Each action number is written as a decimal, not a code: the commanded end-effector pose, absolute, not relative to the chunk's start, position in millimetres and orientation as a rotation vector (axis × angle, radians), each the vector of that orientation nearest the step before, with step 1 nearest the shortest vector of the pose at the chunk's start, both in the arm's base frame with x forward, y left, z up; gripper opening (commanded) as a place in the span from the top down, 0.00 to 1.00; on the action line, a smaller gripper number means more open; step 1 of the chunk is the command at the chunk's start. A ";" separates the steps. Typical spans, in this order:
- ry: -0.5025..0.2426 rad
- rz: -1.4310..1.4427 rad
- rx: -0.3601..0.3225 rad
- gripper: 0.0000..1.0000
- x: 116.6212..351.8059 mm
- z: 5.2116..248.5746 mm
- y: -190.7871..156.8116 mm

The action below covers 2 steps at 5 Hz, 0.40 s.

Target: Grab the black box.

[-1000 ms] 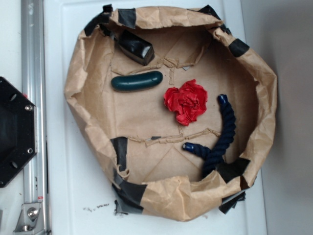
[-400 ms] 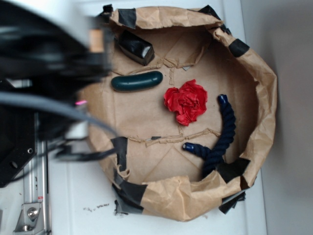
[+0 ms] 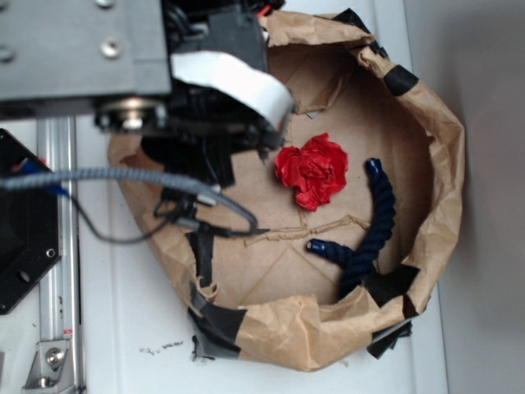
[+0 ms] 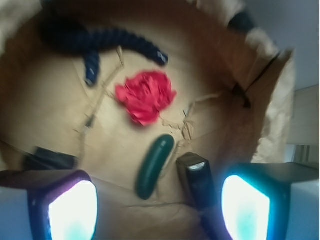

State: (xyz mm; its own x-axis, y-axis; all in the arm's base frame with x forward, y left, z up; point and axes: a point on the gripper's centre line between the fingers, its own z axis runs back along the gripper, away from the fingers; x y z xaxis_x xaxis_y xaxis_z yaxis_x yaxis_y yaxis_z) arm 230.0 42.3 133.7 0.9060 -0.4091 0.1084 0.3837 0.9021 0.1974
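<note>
In the wrist view the black box lies on the brown paper, glossy, with its end face toward the bowl's middle. It sits just inside my right finger. The dark green cylinder lies beside it to the left, between the fingers. My gripper is open and empty, hovering above both. In the exterior view my arm covers the upper left of the paper bowl and hides the box, the cylinder and the fingers.
A red crumpled wad lies mid-bowl, also seen in the wrist view. A dark blue rope curves along the right side. Black tape patches mark the raised paper rim. A metal rail runs on the left.
My arm has swung in from the left over the bowl's upper left part. It now covers the black box and green cylinder in the exterior view. The objects have not moved.
</note>
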 end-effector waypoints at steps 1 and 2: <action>-0.196 -0.564 0.196 0.00 243.7 105.4 49.7; -0.170 -0.630 0.197 0.00 245.4 92.8 45.2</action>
State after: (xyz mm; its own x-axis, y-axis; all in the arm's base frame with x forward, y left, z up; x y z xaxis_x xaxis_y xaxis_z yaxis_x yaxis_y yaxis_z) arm 237.6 50.6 84.0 0.8090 -0.5834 0.0714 0.5617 0.8032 0.1983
